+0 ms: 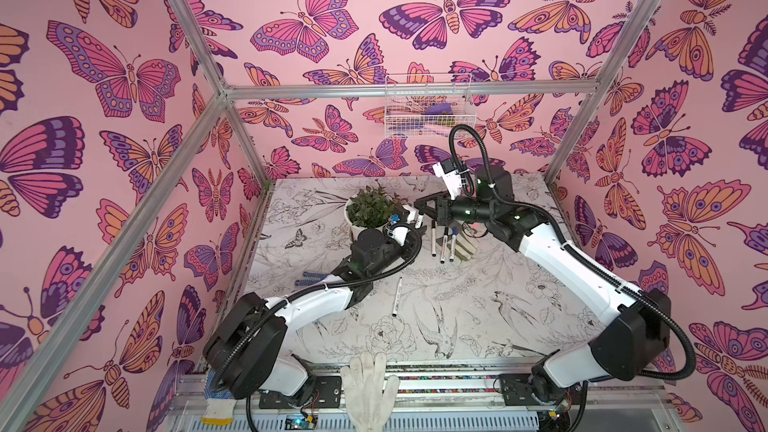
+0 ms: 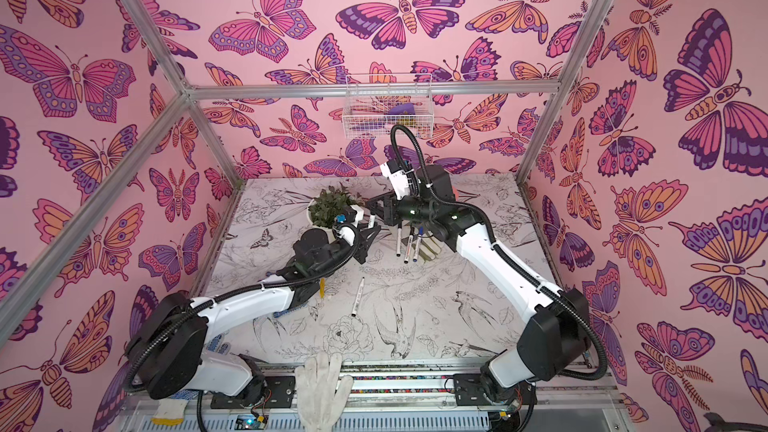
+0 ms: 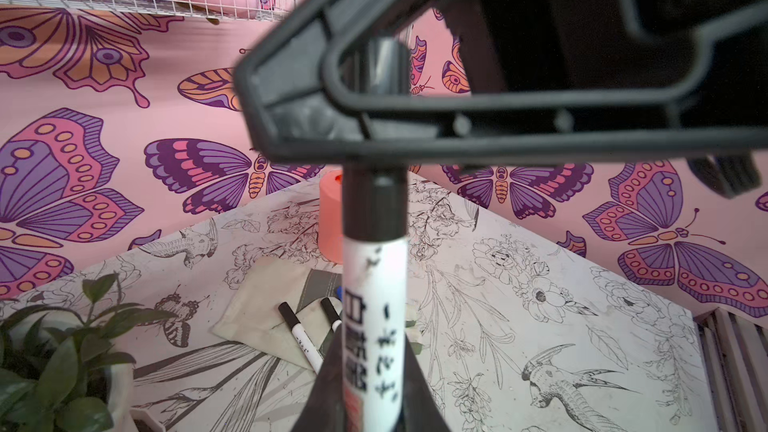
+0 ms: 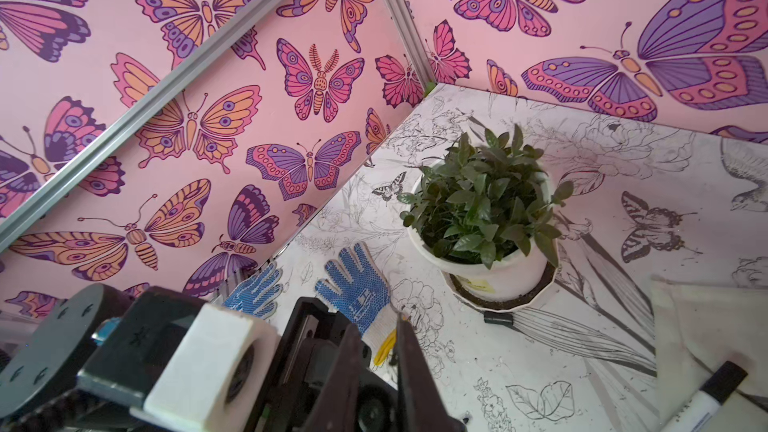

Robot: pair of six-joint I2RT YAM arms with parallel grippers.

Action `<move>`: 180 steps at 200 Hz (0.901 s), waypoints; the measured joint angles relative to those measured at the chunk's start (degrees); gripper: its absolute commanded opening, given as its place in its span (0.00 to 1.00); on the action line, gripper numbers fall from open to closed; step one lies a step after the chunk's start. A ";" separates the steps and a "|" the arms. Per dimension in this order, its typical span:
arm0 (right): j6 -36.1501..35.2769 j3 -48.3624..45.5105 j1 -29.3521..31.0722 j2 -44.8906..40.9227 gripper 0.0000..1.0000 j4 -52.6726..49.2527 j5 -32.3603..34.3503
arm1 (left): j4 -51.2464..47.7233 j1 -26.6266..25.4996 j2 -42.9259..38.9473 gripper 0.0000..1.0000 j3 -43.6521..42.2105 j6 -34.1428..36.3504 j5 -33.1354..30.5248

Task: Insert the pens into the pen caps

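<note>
1. L claw (image 3: 371,367) clamped on pen (image 3: 374,305) barrel, held above worktop (image 1: 478,305), just right of potted plant (image 1: 370,207).
2. R claw (image 1: 419,206) closed tight on pen cap (image 3: 374,205); cap sits on that pen's upper end.
3. On cloth (image 1: 463,249) right of plant: three other pens (image 1: 433,238). Well in front of plant: one more pen (image 1: 397,297), lying alone.

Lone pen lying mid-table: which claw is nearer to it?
Left. The left claw grips a second pen and hangs behind the lone pen. The right claw sits farther back and higher, on the pen cap at that second pen's top.
</note>
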 measured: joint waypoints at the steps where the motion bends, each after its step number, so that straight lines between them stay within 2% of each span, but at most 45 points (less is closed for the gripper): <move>1: -0.07 0.04 0.00 0.09 0.00 -0.02 0.07 | -0.07 0.04 0.09 0.00 0.11 0.02 0.04; 101: -3.61 -0.31 0.13 2.89 0.00 -2.58 3.72 | -12.39 1.84 1.84 0.00 4.94 0.28 2.78; 158: -5.20 -0.39 1.14 4.83 0.00 -5.16 3.58 | -28.35 2.12 2.45 0.00 9.92 1.79 2.84; 180: -5.62 -0.35 1.29 5.20 0.00 -5.68 3.72 | -29.79 2.19 3.17 0.00 10.86 2.29 3.02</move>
